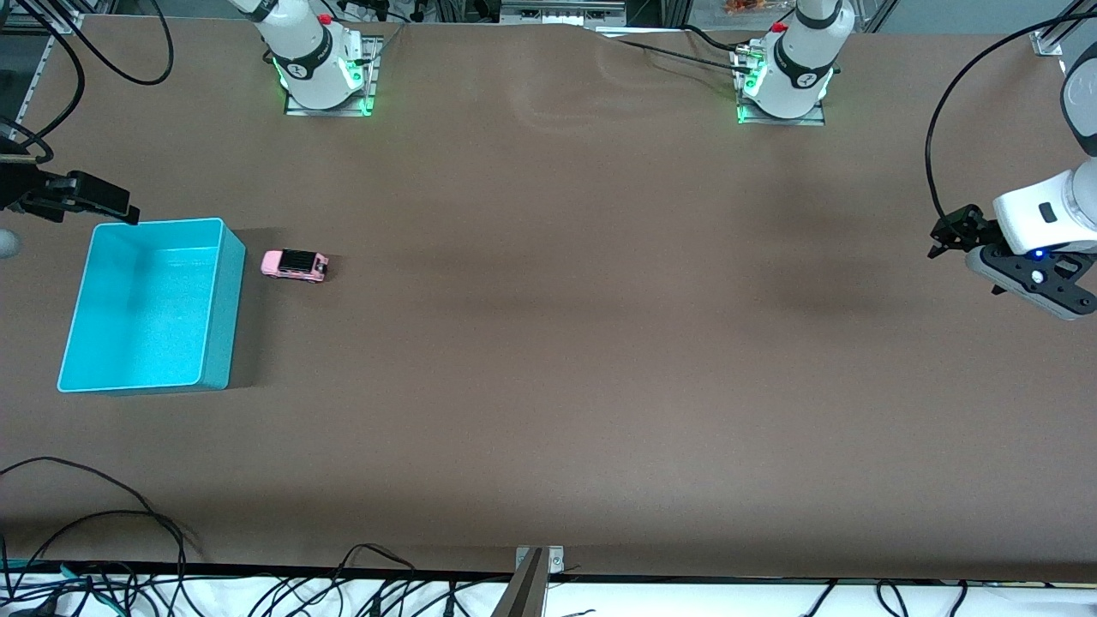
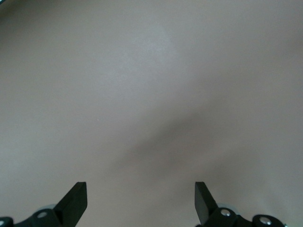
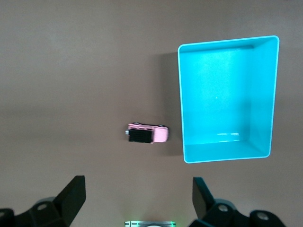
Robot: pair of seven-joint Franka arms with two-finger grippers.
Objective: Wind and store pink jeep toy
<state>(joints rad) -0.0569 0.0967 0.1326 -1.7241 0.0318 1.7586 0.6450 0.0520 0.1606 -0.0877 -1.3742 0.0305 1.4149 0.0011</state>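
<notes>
- The brown table [image 1: 566, 360] carried only two loose things, both at the right arm's end.
- The turquoise bin [image 1: 218, 308] sat open and looked empty, its long side running toward the front camera. The right gripper [image 1: 81, 199] was up in the air, over the table just off the bin's corner that lies farthest from the front camera.
- Right gripper: in the right wrist view the gripper [image 3: 137, 196] had its two fingers spread wide with nothing between them.
- Left gripper [image 1: 953, 233]: moving over bare table at the left arm's end, well apart from bin and toy. The left wrist view showed the gripper [image 2: 141, 201] with fingers apart and only tabletop below.
- The pink jeep toy [image 1: 295, 265] stood on its wheels just beside the bin, on the side toward the left arm's end, not touching the wall. In the right wrist view the toy [image 3: 147, 134] lay ahead of the open fingers, about on their centre line.
- Judgement: the step in hand was the approach for the first grasp; winding and storing were not yet done.
- To do it well: centre the right gripper over the toy, turn the wrist so the fingers close across the narrow body sides rather than end to end, and descend with the wheels left free to roll.
- Risk: the toy is small and on wheels; an off-centre close could push it against the bin wall.
</notes>
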